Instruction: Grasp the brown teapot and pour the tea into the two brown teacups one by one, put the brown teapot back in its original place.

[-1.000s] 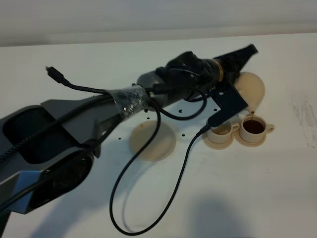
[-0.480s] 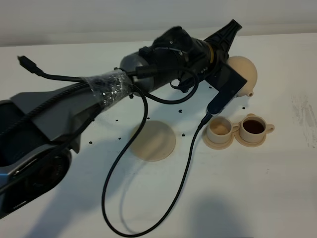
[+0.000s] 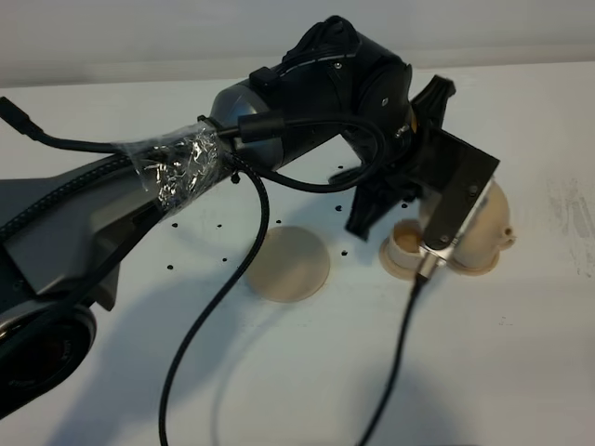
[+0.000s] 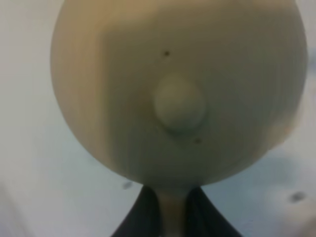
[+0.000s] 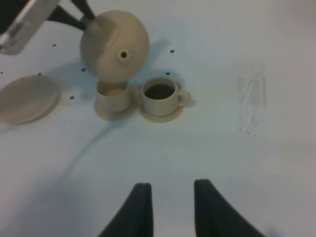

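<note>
The left hand (image 4: 173, 205) grips tight the handle (image 4: 173, 224) of the smooth, round brown teapot (image 4: 177, 74), tipped above a cylindrical teacup (image 5: 112, 95).

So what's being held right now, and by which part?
The left jaws hold the teapot by its handle; the right jaws hold nothing.

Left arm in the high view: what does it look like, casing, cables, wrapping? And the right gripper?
The left arm has grey and black casing, loose black cables along it, and crinkled clear plastic wrap around one section. A flat dark camera block with a silvery edge sits at its wrist. The right gripper has two plain black fingers.
</note>
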Robot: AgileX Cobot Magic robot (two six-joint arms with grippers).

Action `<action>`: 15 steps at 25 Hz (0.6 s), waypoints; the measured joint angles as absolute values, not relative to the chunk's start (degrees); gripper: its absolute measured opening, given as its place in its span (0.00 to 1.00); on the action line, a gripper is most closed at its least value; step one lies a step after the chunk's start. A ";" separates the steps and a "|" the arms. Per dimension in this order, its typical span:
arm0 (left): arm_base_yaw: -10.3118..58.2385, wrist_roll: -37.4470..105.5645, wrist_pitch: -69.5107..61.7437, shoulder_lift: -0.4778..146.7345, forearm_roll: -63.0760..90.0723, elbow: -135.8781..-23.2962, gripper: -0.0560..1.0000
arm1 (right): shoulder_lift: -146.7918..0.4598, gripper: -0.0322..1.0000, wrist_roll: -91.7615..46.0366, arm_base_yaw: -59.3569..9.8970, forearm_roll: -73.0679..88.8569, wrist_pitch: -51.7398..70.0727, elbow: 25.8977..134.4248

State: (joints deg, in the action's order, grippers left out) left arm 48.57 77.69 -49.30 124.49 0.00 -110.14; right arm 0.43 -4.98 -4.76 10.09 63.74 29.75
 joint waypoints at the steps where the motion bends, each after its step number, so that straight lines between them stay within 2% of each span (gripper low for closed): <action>1: 48.91 75.41 -50.79 124.41 1.01 -110.14 0.13 | 0.43 0.23 -4.98 -4.76 10.09 63.74 29.75; 15: 57.02 34.70 -66.66 125.00 -2.56 -110.14 0.13 | 0.43 0.23 -4.98 -4.76 10.09 63.74 29.75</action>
State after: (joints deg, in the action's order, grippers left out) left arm 57.02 34.70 -66.66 125.00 -2.56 -110.14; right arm 0.43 -4.98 -4.76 10.09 63.74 29.75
